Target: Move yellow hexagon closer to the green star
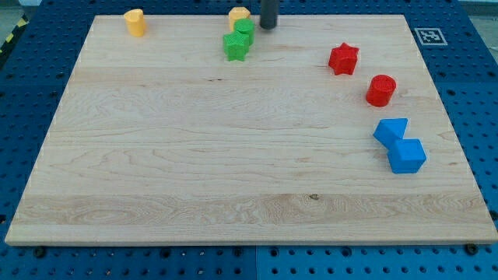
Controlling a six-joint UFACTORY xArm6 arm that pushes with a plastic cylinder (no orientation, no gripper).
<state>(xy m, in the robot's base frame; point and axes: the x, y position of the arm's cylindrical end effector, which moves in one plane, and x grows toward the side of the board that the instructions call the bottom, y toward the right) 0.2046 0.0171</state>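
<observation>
At the far edge of the wooden bench [249,179], my tip [268,27] stands just right of the yellow hexagon [239,15], which sits tight behind a green block [244,28] and the green star [235,46] just nearer. The tool is a bare rod with nothing to open or close; it holds nothing and can only push. With the hexagon seemingly already crowding the star's cluster, little travel looks left. Far left lies another yellow block [135,22]; a red star [343,59], red cylinder [381,90] and two blue blocks [400,145] keep to the right.
</observation>
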